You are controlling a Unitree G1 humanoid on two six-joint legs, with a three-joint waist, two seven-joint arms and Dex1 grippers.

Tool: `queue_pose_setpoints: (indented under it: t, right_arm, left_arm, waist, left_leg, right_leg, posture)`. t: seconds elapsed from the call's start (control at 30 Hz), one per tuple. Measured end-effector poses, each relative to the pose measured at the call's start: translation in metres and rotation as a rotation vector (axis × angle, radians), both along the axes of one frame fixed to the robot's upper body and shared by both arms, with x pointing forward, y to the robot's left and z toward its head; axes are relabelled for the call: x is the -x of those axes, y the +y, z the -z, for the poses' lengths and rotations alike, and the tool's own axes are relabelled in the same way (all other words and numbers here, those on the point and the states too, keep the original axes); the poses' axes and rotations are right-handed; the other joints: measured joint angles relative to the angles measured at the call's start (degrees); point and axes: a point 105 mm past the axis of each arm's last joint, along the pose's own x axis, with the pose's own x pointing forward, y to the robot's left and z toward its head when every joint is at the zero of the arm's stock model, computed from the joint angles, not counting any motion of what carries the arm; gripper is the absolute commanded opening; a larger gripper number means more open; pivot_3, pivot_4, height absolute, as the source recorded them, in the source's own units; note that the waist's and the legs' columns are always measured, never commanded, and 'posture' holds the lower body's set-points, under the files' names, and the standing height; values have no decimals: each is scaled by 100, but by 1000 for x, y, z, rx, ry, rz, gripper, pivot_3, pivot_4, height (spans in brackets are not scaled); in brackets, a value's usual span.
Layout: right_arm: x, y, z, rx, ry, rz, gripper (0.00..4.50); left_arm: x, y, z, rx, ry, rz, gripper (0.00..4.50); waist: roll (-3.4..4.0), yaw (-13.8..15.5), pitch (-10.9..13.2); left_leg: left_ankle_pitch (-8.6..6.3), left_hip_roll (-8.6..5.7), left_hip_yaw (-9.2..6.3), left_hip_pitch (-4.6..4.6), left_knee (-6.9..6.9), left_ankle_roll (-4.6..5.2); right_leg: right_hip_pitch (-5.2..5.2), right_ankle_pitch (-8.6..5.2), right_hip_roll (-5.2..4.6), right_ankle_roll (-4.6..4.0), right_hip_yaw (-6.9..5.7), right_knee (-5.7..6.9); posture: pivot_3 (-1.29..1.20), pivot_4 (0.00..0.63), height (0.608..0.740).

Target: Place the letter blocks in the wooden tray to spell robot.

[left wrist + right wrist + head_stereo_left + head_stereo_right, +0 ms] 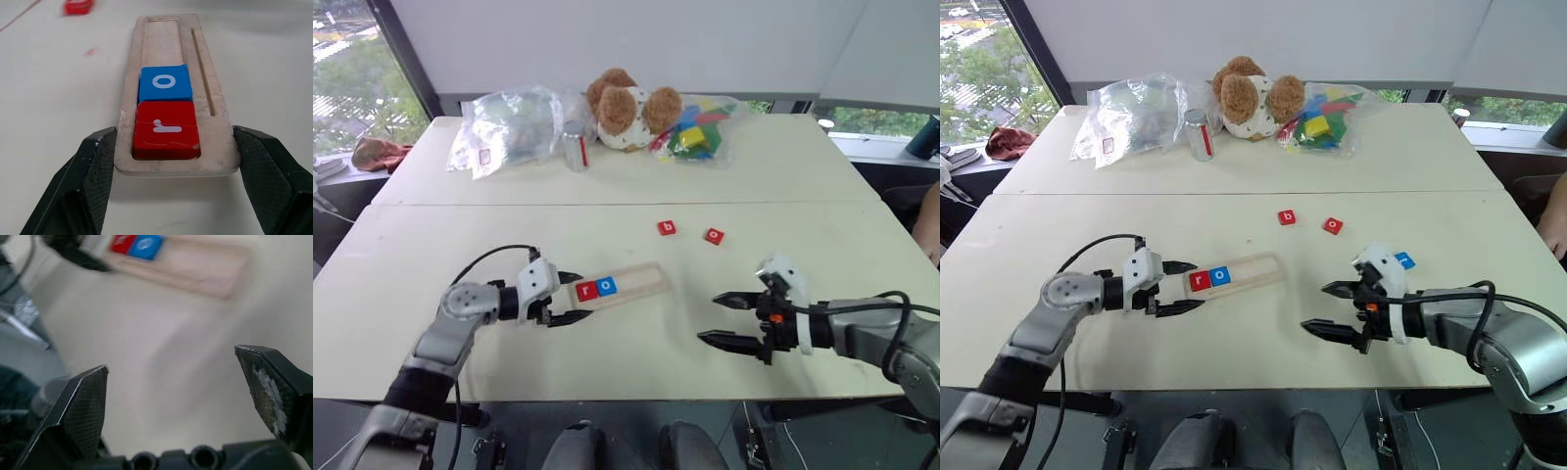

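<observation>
The wooden tray (641, 281) lies slanted on the white table, left of the middle. A red r block (587, 290) and a blue o block (607, 286) sit side by side at its near end. My left gripper (576, 297) is shut on that end of the tray, one finger (95, 171) pressed against each long side. Farther back lie a red b block (667, 228) and a red o block (714, 236). A blue block (1405, 260) peeks out behind my right gripper (710, 319), which hangs open to the right of the tray with nothing between its fingers.
Along the table's far side stand a clear plastic bag (509, 127), a metal can (575, 147), a plush bear (628, 108) and a bag of coloured toy blocks (697, 127). A person's arm (930, 225) shows at the right edge.
</observation>
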Motion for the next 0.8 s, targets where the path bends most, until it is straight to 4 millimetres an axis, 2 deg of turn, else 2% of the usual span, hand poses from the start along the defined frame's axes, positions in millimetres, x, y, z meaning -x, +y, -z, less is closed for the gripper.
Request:
queue_pose_setpoints:
  t: [0.1, 0.23, 0.37, 0.43, 0.47, 0.7, 0.73, 0.8]
  right_arm:
    - [0, -7, 2, 4, -7, 43, 4500]
    - [2, -2, 7, -14, -17, 68, 4500]
    - [5, 2, 6, -17, -41, 83, 4500]
    - [6, 1, 6, -17, -45, 96, 4500]
    - [6, 1, 6, -16, -47, 99, 4500]
    - [-2, 0, -2, -16, -86, 112, 4500]
    - [-3, 0, -4, -16, -94, 115, 4500]
    - [-10, 1, -10, -38, -116, 122, 4500]
  left_arm:
    - [-8, -13, 3, 0, -8, 76, 3065]
    - [-21, -34, 13, 8, -8, 131, 3065]
    - [-28, -38, 13, 5, -19, 143, 3065]
    - [-29, -38, 14, 8, -19, 147, 4081]
    - [-30, -37, 14, 8, -18, 146, 4429]
    - [-29, -30, 13, -4, -50, 152, 4470]
    - [-27, -24, 12, -15, -56, 149, 4470]
    - [-18, 2, 10, -72, -52, 140, 4470]
  waist:
    - [0, 2, 0]
    - [-6, -4, 3]
    - [-8, -8, 4]
    - [-8, -10, 4]
    - [-8, -10, 4]
    - [-8, -42, 4]
    - [-10, -54, 3]
    - [-15, -171, 5]
  left_leg:
    - [0, -1, 2, 0, 2, 2]
    - [-1, -2, 3, -2, 8, 5]
    - [-1, -3, 4, -1, 9, 6]
    - [-1, -3, 5, 0, 11, 6]
    - [-1, -3, 4, 1, 11, 6]
    - [-1, 0, 4, 5, 11, 7]
    - [-1, 2, 4, 6, 10, 6]
    - [-1, 11, 5, 7, 4, 6]
  right_leg:
    - [0, 1, 2, 1, 0, 0]
    - [1, 1, 7, 3, 0, 4]
    - [1, 1, 10, 4, 0, 7]
    - [1, 1, 11, 4, 1, 9]
    - [2, 1, 12, 4, 0, 10]
    - [1, 1, 19, 5, 1, 16]
    - [2, 1, 20, 5, 1, 16]
    - [-5, 1, 29, 5, 6, 20]
  posture:
    - [0, 150, 740]
    - [0, 150, 740]
    - [0, 150, 740]
    - [0, 150, 740]
    - [0, 150, 740]
    - [0, 150, 740]
    - [0, 150, 740]
    - [0, 150, 740]
